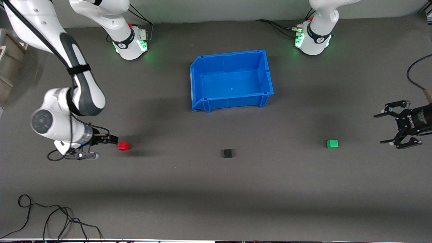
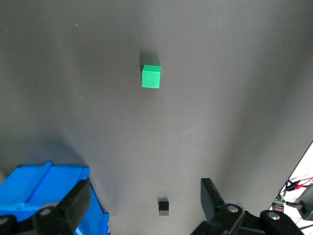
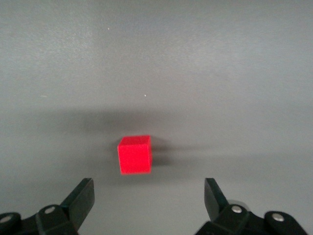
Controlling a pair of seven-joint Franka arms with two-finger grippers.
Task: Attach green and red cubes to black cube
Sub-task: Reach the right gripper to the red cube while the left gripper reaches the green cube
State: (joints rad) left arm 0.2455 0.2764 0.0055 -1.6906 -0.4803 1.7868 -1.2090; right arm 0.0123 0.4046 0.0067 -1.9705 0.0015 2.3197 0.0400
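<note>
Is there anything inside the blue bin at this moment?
No cube shows inside the blue bin: its floor is bare blue plastic. The strip of floor just inside the front wall is hidden. The red cube, black cube and green cube sit on the table.

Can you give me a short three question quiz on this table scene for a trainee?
1. True or false: the red cube already touches the black cube.
2. Which hand is close beside the red cube? A. left hand B. right hand
3. Fill in: the blue bin holds ____ cubes.

Key:
1. False. The red cube, black cube and green cube lie apart on the table.
2. B. The right hand is open next to the red cube; the left hand, also open, is at its own end, past the green cube.
3. No.
</note>
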